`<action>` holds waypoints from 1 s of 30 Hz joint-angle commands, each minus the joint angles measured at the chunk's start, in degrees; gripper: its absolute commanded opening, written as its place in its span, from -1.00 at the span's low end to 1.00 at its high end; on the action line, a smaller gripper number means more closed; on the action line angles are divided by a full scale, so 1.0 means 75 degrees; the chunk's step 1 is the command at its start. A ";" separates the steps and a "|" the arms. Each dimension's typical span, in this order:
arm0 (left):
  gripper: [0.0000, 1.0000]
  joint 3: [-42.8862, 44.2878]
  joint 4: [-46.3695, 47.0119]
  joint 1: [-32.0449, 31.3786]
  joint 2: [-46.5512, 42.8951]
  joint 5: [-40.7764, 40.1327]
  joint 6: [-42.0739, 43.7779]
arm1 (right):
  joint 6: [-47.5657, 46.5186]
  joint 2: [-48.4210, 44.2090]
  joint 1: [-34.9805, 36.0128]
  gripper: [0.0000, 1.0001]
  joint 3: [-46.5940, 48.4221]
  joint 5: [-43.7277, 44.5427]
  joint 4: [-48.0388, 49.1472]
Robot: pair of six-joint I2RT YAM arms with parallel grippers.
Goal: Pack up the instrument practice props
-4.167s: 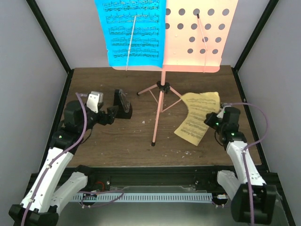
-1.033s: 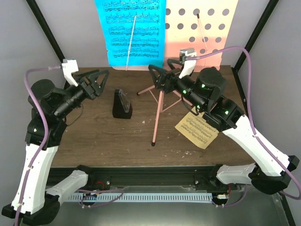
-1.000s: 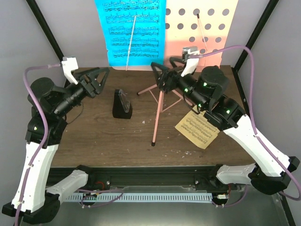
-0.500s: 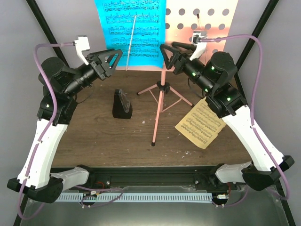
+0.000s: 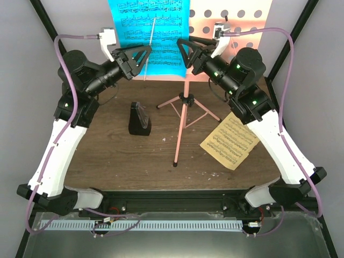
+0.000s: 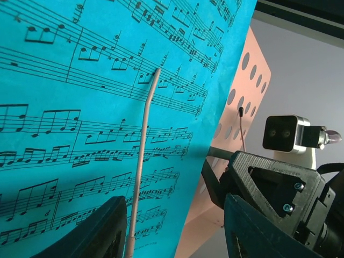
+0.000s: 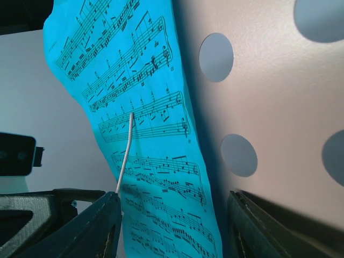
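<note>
The salmon-pink music stand rises from the table's middle, its perforated desk at the back. A blue sheet-music page hangs on the desk's left half under a thin retaining wire. My left gripper is open, raised at the page's lower left edge. Facing it, my right gripper is open at the page's lower right edge. Both wrist views show the blue page between spread jaws, untouched. A yellow page and the black metronome rest on the table.
The stand's tripod legs spread over the wooden table. Grey walls and black frame posts enclose the back and sides. In the left wrist view the right gripper's black finger is close on the right.
Both arms have risen from near table height to the stand's desk and closed in on the blue page from either side. The left jaws have narrowed somewhat; the right jaws have opened.
</note>
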 commanded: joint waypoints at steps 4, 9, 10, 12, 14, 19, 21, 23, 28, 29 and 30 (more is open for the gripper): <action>0.01 0.0034 0.0434 -0.0126 0.0181 0.0012 -0.0052 | -0.0028 0.0289 -0.0046 -0.01 0.0512 -0.0241 0.0263; -0.13 0.0155 0.0473 -0.0213 0.0365 0.0162 -0.0058 | -0.0114 0.0416 -0.0051 -0.15 0.0626 -0.0338 0.0291; -0.19 0.0162 0.0469 -0.0224 0.0370 0.0160 -0.0054 | -0.0133 0.0435 -0.0052 -0.19 0.0633 -0.0327 0.0309; -0.25 0.0178 0.0386 -0.0226 0.0364 0.0066 0.0026 | -0.0149 0.0481 -0.0051 -0.26 0.0666 -0.0364 0.0353; -0.26 0.0178 0.0295 -0.0238 0.0363 -0.0089 0.0105 | -0.0145 0.0514 -0.0041 -0.31 0.0685 -0.0412 0.0410; -0.29 0.0436 0.0090 -0.0288 0.0580 -0.0073 0.0205 | -0.0158 0.0513 -0.0052 -0.33 0.0680 -0.0285 0.0415; -0.29 0.0463 -0.0229 -0.0339 0.0585 -0.0395 0.0423 | -0.0188 0.0494 -0.0044 -0.33 0.0661 -0.0252 0.0384; -0.29 0.0463 -0.0315 -0.0365 0.0486 -0.0637 0.0533 | -0.0204 0.0458 -0.0045 -0.34 0.0618 -0.0214 0.0405; -0.29 0.0461 -0.0382 -0.0416 0.0444 -0.0772 0.0622 | -0.0215 0.0447 -0.0047 -0.35 0.0547 -0.0208 0.0443; -0.29 0.0463 -0.0460 -0.0439 0.0452 -0.0831 0.0677 | -0.0216 0.0443 -0.0044 -0.37 0.0546 -0.0192 0.0454; -0.28 0.0689 -0.0562 -0.0464 0.0463 -0.0897 0.0738 | -0.0226 0.0448 -0.0045 -0.38 0.0537 -0.0187 0.0455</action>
